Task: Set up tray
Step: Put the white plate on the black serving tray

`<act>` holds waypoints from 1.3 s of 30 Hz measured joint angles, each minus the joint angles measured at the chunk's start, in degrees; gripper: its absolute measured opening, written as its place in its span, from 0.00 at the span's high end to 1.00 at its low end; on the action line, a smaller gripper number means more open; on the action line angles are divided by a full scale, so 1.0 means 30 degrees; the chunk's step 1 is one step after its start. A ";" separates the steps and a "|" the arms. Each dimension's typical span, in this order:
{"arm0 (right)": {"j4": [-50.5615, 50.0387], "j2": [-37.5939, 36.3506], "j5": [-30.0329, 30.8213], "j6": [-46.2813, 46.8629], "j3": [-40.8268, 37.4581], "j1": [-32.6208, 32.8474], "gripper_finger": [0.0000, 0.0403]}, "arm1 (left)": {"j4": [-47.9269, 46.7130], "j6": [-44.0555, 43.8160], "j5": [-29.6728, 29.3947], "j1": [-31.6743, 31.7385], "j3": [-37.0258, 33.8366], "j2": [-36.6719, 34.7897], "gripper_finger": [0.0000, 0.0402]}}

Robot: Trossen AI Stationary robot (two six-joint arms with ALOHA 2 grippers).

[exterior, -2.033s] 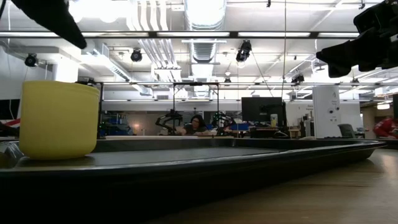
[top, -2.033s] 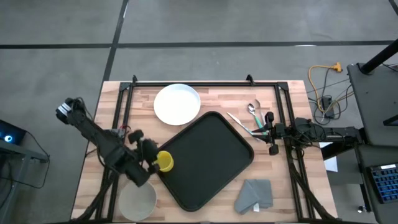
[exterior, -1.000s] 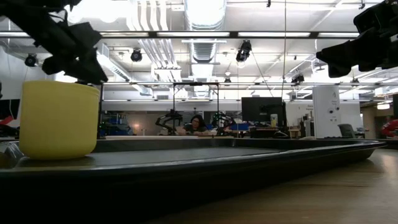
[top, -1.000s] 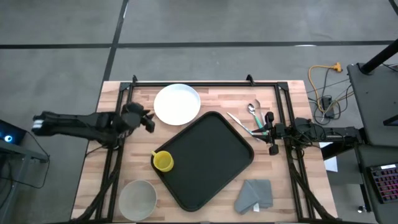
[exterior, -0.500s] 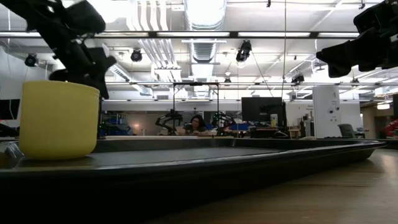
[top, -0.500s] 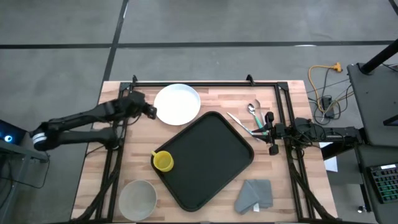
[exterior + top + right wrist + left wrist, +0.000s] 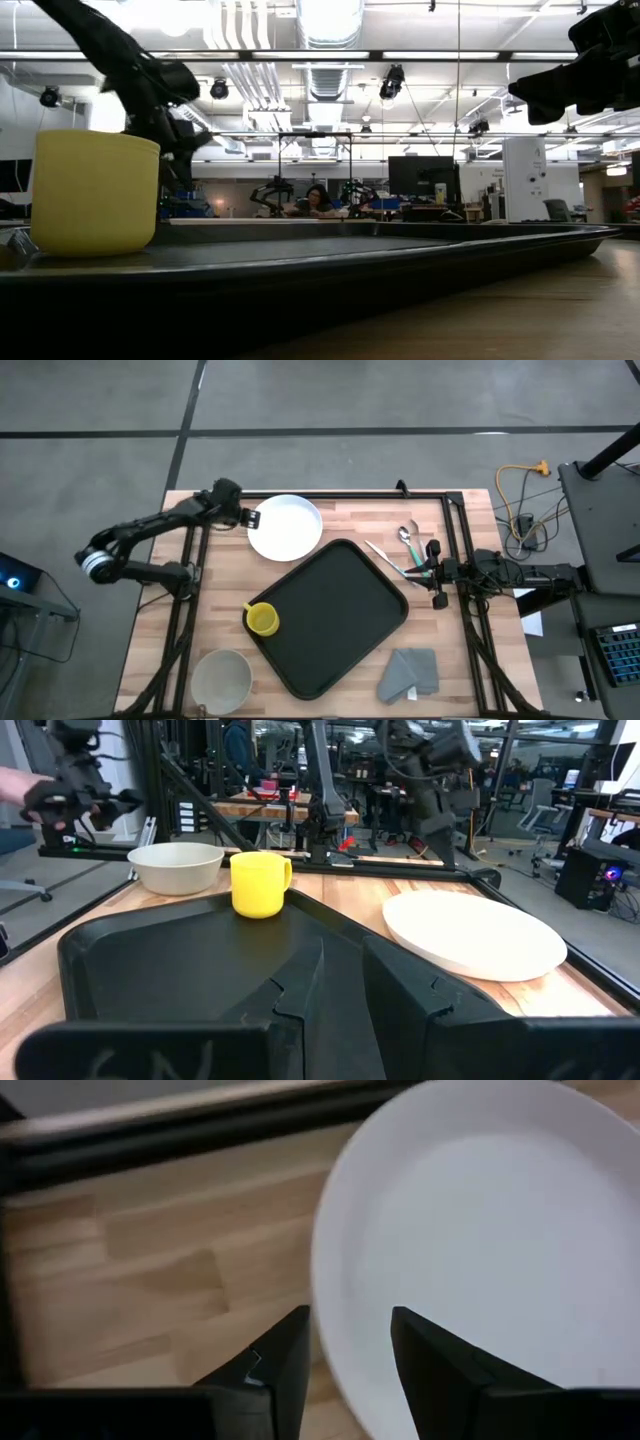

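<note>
High view: the wooden table (image 7: 330, 690) is seen with the black tray (image 7: 335, 615) lying diagonally across its middle, long axis running from the far-right corner toward the near-left, well apart from the left gripper (image 7: 250, 520) and on its near-right side. A yellow cup (image 7: 263, 620) is already set on the tray's left edge. The white plate (image 7: 288, 528) lies beyond the tray's far corner, and the left gripper is held right at the plate's left rim, its two fingers (image 7: 285, 1370) spread with the rim showing in the gap between them; nothing is pinched yet. The plate is judged to be the next piece for the tray, and the left arm is plainly the nearer one. A grey bowl (image 7: 221, 680), a folded cloth (image 7: 410, 672) and cutlery (image 7: 400, 550) are left off the tray. The right gripper (image 7: 432, 572) waits beside the cutlery, fingers slightly parted, empty.
</note>
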 joint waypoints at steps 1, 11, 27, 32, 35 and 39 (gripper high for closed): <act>-0.0001 0.0000 -0.0001 0.0000 0.0000 -0.0002 0.83 | -0.0026 -0.0001 0.0029 0.0004 0.0256 0.0586 0.69; -0.0004 0.0000 -0.0001 0.0000 0.0005 -0.0002 0.83 | -0.0096 0.0703 0.0029 0.0004 0.3114 0.5273 0.69; 0.0000 -0.0006 0.0000 0.0000 0.0005 -0.0004 0.83 | -0.0242 0.1523 -0.1672 0.0126 0.4400 0.6515 0.69; -0.0004 -0.0007 -0.0001 0.0000 0.0005 -0.0002 0.83 | -0.0829 0.1332 -0.2001 0.0521 0.4194 0.6515 0.69; 0.0000 -0.0007 -0.0001 0.0000 0.0005 -0.0004 0.83 | -0.1049 0.1293 -0.2065 0.0532 0.4022 0.6515 0.69; -0.0006 -0.0007 -0.0001 0.0000 -0.0001 -0.0006 0.83 | -0.1040 0.1265 -0.1724 0.0506 0.3862 0.6515 0.69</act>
